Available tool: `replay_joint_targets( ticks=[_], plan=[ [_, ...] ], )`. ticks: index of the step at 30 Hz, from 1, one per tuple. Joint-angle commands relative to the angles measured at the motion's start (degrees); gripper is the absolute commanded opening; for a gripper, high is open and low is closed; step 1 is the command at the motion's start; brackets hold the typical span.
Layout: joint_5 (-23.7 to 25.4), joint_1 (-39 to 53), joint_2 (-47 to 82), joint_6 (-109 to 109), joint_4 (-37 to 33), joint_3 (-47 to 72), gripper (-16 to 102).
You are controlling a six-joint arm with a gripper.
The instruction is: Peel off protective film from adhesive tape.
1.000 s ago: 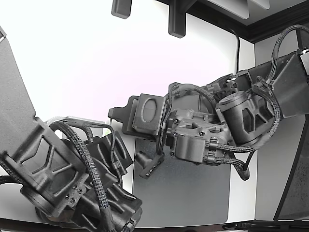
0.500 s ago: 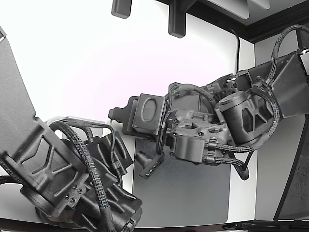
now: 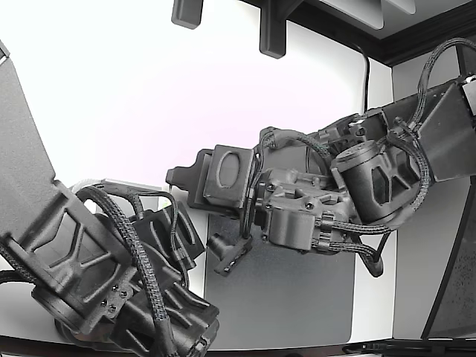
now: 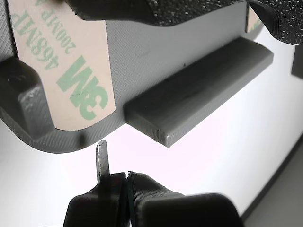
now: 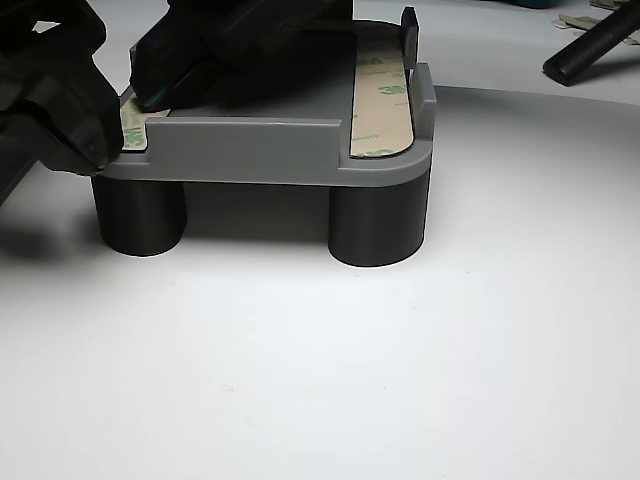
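Film: the tan 3M-printed protective film [image 4: 71,71] lies flat on its tape strip along one edge of the grey part [image 4: 156,56]; nothing of it looks lifted yet.
Second strip: the other view shows a strip [image 5: 382,105] along the part's far edge, with its liner on as well.
Part: it stands on round legs [image 5: 378,222] on the white worktop [image 5: 320,360] (a second arm reaches over its top).
Gripper: the gripper [image 4: 127,176] hangs just off the part's rounded corner, near the film's end but not touching it.
Jaws: drawn together to a hairline, with a thin metal blade [image 4: 102,161] standing up at one jaw; I cannot tell whether anything is pinched between them.
Approach: bring the blade tip to the film's corner and slide it under the liner, not into the tape.
Peel: once an edge lifts, pinch it and pull low along the strip.
Risk: a steep pull may tear the film or drag the tape off.
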Motion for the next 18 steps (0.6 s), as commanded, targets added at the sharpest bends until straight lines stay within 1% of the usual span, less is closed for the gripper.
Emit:
replay_joint_targets(
  ticks=[1,18],
  plan=[
    [-0.09,-0.35,0.97,-0.09,-0.7,-0.97,-10],
    [0.18,-0.35,-0.44,-0.09,-0.79,-1.58,-10]
  ],
)
